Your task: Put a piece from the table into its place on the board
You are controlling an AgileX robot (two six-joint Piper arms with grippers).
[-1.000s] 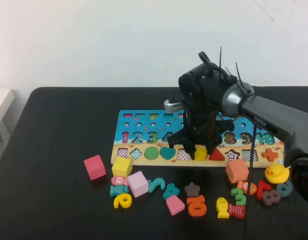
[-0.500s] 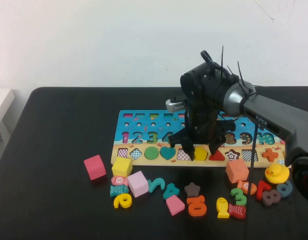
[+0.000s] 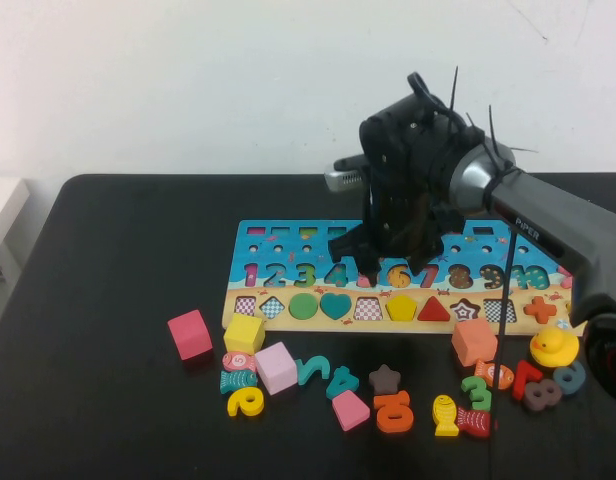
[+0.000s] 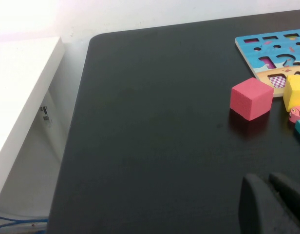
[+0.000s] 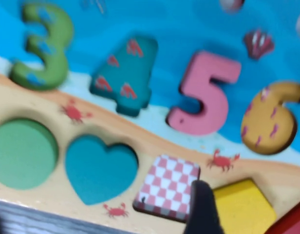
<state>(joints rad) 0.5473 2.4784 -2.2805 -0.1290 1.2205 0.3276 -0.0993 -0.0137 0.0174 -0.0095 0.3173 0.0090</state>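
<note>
The yellow pentagon piece (image 3: 401,306) lies flat in its pentagon place in the shape row of the board (image 3: 288,240), between a checkered recess and a red triangle. My right gripper (image 3: 388,264) hangs open above the board's number row, clear of the piece. In the right wrist view one dark fingertip (image 5: 202,209) shows beside the piece (image 5: 245,207), not touching it. My left gripper (image 4: 269,207) is held well above the bare table (image 4: 155,122), far left of the board, its fingers together and holding nothing.
Loose pieces lie in front of the board: a pink cube (image 3: 190,333), a yellow cube (image 3: 244,333), a pale pink block (image 3: 276,366), an orange cube (image 3: 474,341), a yellow duck (image 3: 554,346), plus numbers and fish. A white shelf (image 4: 18,97) borders the table's left edge.
My right gripper has opened wider and lifted up and back from the shape row. The yellow pentagon stays behind in its recess, now uncovered.
</note>
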